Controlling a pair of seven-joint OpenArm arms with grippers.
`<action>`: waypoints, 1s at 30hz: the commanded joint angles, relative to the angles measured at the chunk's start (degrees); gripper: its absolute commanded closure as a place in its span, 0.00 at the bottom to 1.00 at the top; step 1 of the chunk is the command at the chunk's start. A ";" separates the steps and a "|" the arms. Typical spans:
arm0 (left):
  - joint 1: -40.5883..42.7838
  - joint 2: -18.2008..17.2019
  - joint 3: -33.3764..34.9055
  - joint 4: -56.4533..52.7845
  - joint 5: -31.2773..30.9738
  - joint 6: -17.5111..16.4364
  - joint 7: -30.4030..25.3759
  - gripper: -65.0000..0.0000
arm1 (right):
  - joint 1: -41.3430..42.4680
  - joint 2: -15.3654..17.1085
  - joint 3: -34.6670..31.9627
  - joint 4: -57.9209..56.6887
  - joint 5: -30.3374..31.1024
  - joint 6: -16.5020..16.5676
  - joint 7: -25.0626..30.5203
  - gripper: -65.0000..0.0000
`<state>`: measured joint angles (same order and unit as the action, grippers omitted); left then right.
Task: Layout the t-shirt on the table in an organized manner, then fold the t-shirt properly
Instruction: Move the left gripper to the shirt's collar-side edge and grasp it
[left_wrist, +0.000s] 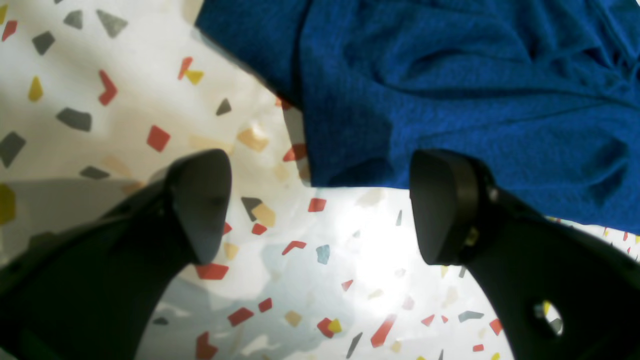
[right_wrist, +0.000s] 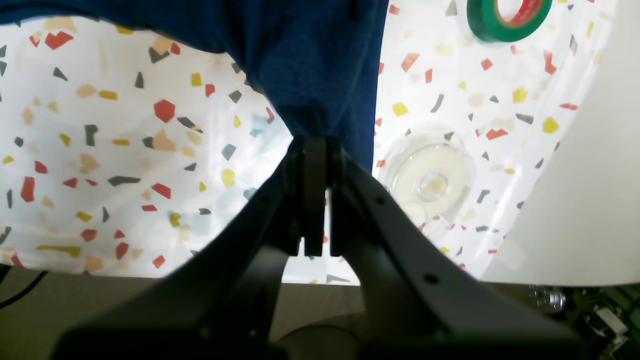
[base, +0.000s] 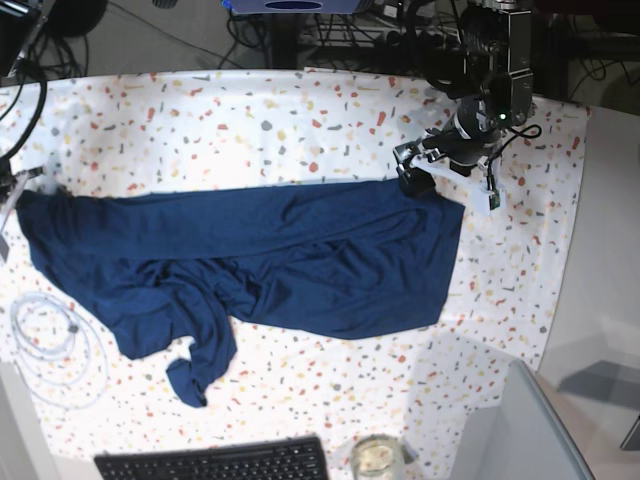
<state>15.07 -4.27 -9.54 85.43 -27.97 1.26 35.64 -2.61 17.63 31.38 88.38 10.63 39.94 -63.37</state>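
The table (base: 300, 120) fills most of the base view, white with red, orange, grey and yellow flecks. Across its middle lies the shirt (base: 290, 260), dark navy, stretched left to right in a long band. Its far edge runs fairly straight; the near side is rumpled, with folds bunched at the left and one part trailing toward the near edge of the table.

The left gripper (left_wrist: 320, 205) is at the shirt's far right corner, seen at right in the base view. Its fingers (left_wrist: 200, 205) stand wide apart and hold nothing — in the left wrist view the shirt (left_wrist: 450, 85) lies on the table (left_wrist: 100, 100) just beyond them, its corner edge between the two tips.

The right gripper (right_wrist: 315, 150) is at the far left end of the shirt. Its fingers are pressed together on a pinch of the cloth (right_wrist: 310, 60), which gathers into a narrow bunch at the tips.

In the right wrist view a clear round lid or dish (right_wrist: 430, 175) sits on the table (right_wrist: 100, 150) just right of the gripper, and a green tape roll (right_wrist: 505, 20) lies farther off

At the near edge of the base view are a keyboard (base: 215, 462) and a glass jar (base: 377, 458) — a white cable (base: 50, 340) coils at the left, near the shirt
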 joint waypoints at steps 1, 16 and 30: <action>-0.35 0.01 0.00 0.59 -0.39 -0.25 -0.43 0.18 | 0.63 1.23 0.32 0.81 0.05 0.06 0.47 0.99; -1.22 -0.34 0.09 0.15 -0.65 -0.25 -0.43 0.77 | 0.72 1.14 0.32 0.81 0.05 0.06 0.47 0.99; 0.97 -0.34 0.00 5.69 -0.39 -0.25 0.01 1.00 | 0.72 1.14 0.32 0.72 0.05 0.06 1.97 0.99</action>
<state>16.21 -4.32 -9.63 89.95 -27.94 1.34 36.23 -2.59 17.61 31.38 88.38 10.48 39.94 -62.08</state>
